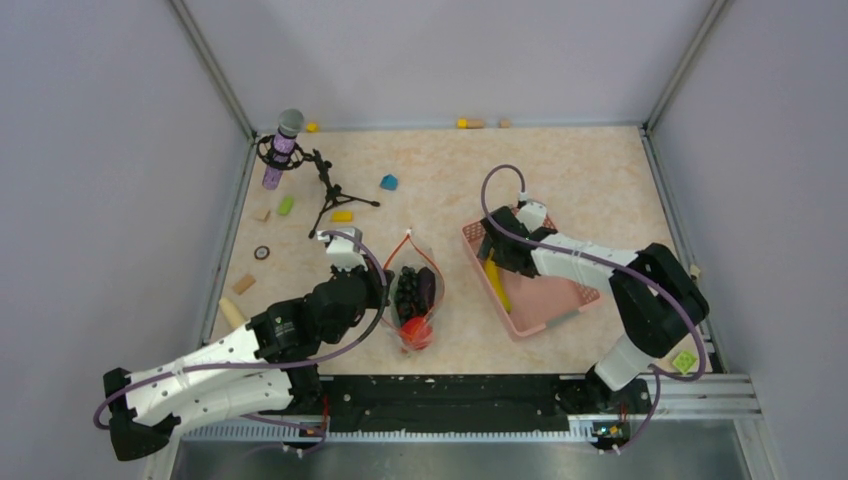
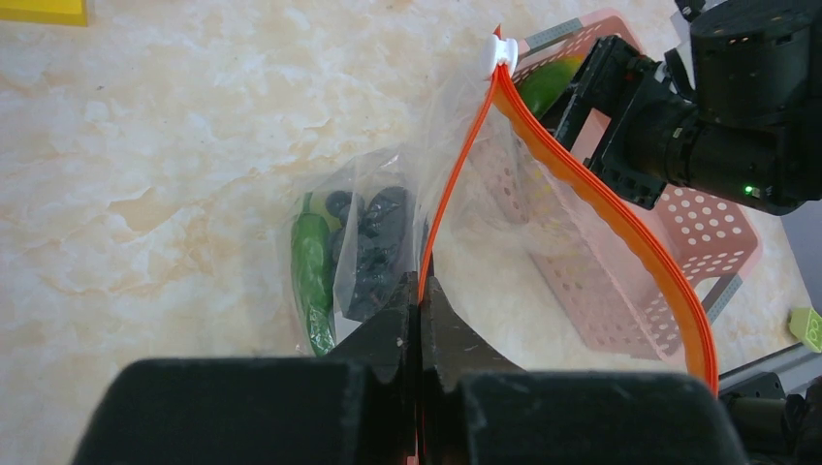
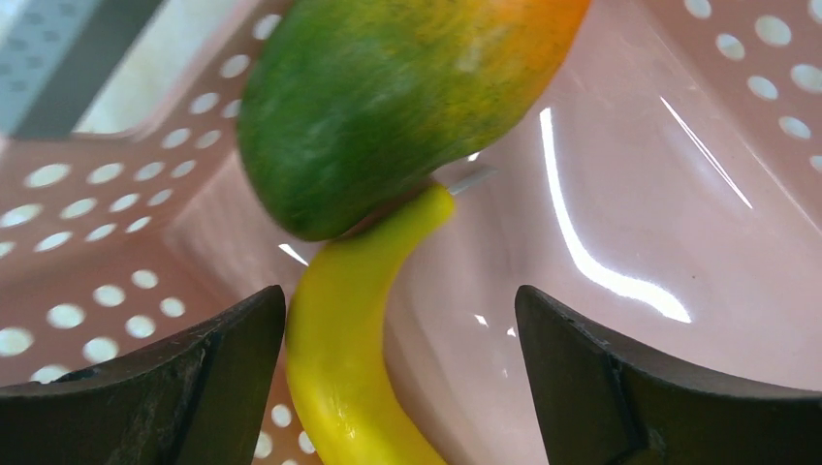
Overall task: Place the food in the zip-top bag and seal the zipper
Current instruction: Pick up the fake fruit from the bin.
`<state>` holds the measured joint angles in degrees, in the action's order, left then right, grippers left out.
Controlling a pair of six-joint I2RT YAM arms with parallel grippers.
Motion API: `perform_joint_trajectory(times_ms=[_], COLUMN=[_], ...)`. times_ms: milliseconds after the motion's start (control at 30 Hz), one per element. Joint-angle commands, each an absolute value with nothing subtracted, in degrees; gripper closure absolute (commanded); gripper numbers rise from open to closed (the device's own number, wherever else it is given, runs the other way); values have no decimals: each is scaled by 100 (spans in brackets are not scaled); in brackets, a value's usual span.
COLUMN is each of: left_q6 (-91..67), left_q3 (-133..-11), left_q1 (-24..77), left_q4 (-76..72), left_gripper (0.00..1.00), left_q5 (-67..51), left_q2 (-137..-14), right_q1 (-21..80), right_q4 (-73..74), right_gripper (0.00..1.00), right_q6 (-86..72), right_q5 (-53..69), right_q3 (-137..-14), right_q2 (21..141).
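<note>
The clear zip-top bag [image 1: 413, 295] lies mid-table, mouth open, holding dark grapes [image 2: 373, 247], a green pepper [image 2: 312, 271] and a red tomato [image 1: 417, 333]. Its orange-red zipper [image 2: 582, 189] loops open, with the white slider [image 2: 498, 50] at the far end. My left gripper [image 2: 422, 291] is shut on the zipper's near strip. My right gripper [image 3: 399, 305] is open inside the pink basket [image 1: 540, 305], its jaws either side of a yellow banana [image 3: 344, 358], which lies against the left fingertip [image 3: 242, 329]. A green-orange mango [image 3: 388, 97] rests just beyond it.
A microphone on a small tripod [image 1: 300, 165] stands at the back left. Small coloured blocks [image 1: 342, 215] are scattered round it and along the back wall. Metal frame rails edge the table on all sides.
</note>
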<state>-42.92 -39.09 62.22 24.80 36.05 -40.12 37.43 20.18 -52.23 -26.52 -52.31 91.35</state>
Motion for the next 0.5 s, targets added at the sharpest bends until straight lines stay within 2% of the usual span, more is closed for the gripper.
perform_joint_trajectory(times_ms=[0, 467], left_q6=[-4219, -4210], left_q3=[-3919, -3927], left_q1=[6197, 6200], left_q4=[2309, 2299], left_gripper=[100, 100], left_q5=[3713, 3700], left_q2=[-3966, -4042], right_q1=[3690, 3696], right_q4=[2174, 1989], right_gripper=[16, 35], right_q6=[-5343, -5848], right_q5=[-2607, -2576], right_q3=[-5474, -4905], right_q2=[9358, 9084])
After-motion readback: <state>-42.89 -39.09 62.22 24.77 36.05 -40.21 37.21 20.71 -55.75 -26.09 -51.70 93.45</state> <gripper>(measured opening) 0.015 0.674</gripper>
